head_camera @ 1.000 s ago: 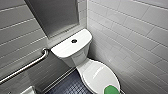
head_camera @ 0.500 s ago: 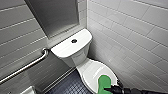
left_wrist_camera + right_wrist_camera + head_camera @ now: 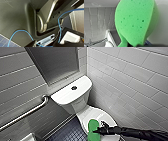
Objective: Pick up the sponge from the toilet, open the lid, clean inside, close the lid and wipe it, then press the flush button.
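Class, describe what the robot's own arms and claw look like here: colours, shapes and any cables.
The right arm is black, slim and slightly glossy, with a rippled covering, tapering to a black, angular right claw. By the left wrist, a dark grey moulded housing carries a curved silvery bracket, with thin blue cables looping across it.

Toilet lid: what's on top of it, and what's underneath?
A green sponge is on the closed lid, with the right pincer at its middle. The bowl underneath is covered.
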